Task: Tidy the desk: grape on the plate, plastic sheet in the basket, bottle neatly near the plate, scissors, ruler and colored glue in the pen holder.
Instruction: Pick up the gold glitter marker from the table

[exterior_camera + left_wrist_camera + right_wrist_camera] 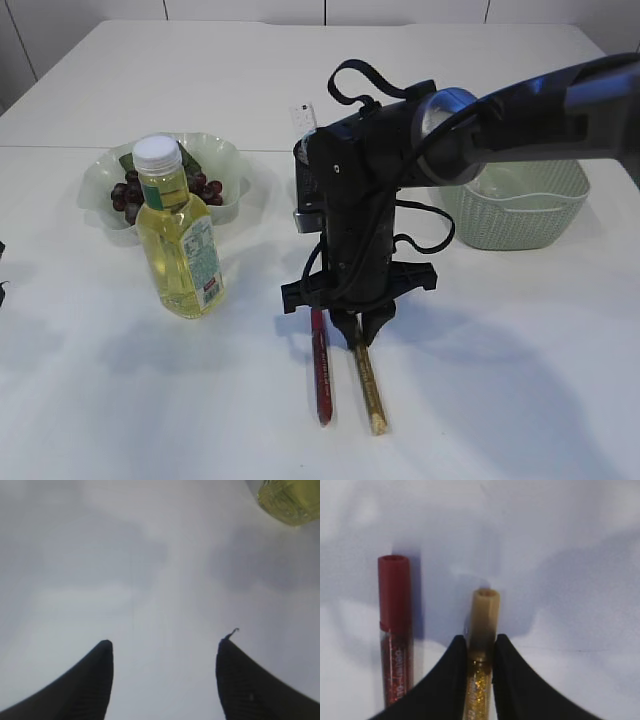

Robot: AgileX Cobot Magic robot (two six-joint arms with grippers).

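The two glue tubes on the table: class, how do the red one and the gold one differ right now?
The red glue tube holds red glitter under a red cap; the gold glue tube holds gold glitter under a tan cap. The red one lies free, while the right gripper has its fingers pressed against both sides of the gold one. Both are slim tubes lying side by side on the white table.

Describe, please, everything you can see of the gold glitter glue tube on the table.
The gold glitter glue tube is a slim clear plastic stick filled with gold sparkle, with an opaque tan cap at one end. It lies flat on the white table, parallel to the red glitter tube beside it and not touching it. The right gripper has its two black fingers closed against the tube's sides just behind the cap; it does not look lifted yet.
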